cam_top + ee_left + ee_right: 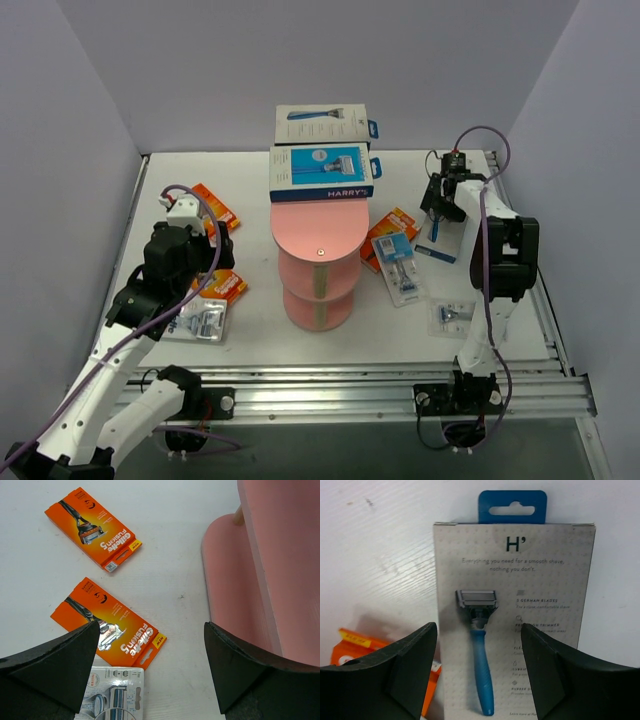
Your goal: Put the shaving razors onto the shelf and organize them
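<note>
Three Harry's boxes (322,172), at least three orange cards (215,205), three clear packs (400,265).

Plain pale lilac-grey walls (200,70) enclose my workspace on three sides. I work over a flat white tabletop (250,340), a silver metal rail (350,395) along its near edge.

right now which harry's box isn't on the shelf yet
The white box flat on the table under the right end effector; the other two boxes sit on the pink shelf.
</note>
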Tool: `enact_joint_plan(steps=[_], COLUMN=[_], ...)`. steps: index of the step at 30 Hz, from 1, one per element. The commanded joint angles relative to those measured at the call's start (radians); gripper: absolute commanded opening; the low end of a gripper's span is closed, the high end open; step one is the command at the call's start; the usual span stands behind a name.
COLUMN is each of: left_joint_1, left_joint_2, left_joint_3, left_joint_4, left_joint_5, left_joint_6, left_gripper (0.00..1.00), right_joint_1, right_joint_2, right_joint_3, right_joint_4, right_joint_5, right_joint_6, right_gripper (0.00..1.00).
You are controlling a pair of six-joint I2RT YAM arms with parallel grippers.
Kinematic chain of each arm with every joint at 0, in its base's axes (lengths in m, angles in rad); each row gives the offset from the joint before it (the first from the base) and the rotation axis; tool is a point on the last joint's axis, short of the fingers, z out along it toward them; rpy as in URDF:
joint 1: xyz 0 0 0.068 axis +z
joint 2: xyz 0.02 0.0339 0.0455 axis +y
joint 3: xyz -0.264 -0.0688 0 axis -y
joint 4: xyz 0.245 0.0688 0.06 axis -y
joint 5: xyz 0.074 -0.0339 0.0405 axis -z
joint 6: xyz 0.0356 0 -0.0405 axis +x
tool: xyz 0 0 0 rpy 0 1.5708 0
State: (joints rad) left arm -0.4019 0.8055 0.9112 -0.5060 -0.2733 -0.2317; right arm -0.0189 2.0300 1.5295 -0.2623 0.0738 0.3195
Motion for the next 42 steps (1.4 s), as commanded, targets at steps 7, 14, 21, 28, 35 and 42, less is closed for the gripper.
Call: enact_joint_plan(steps=[7,14,21,28,35,42], left_joint_1=[0.009,0.009,0.009,0.009,0.011,0.017], left_joint_2=[0.003,0.008,0.008,0.015,0.012,0.000], left_joint_3=[0.014,0.015,0.015,0.017,0.018,0.017], left_joint_4=[0.015,0.017,0.017,0.020,0.017,0.012], left_joint_5=[0.023,0.037,0.040,0.042,0.036,0.019], left_joint_6=[-0.001,-0.003,-0.003,-0.003,-0.001,-0.001], left_gripper=[0.94,0.94,0.94,0.94,0.94,0.94], right_joint_1=[0.002,-0.056,-0.142,-0.188,-0.187,-0.207], right_joint_2=[0.145,0.182,0.202,0.222,0.181,0.017], right_joint_3=[0.115,0.138,0.136,0.167,0.210,0.114], right_joint_4=[-0.132,-0.121,-0.104,-0.086,-0.097,-0.077], right_joint_5=[0.126,0.086,0.035,-0.022,-0.104,-0.114], right_joint_6=[-0.016,0.016,0.020,0.055,0.081,0.082], right_gripper=[0.60,0.55,0.52,0.50,0.56,0.70])
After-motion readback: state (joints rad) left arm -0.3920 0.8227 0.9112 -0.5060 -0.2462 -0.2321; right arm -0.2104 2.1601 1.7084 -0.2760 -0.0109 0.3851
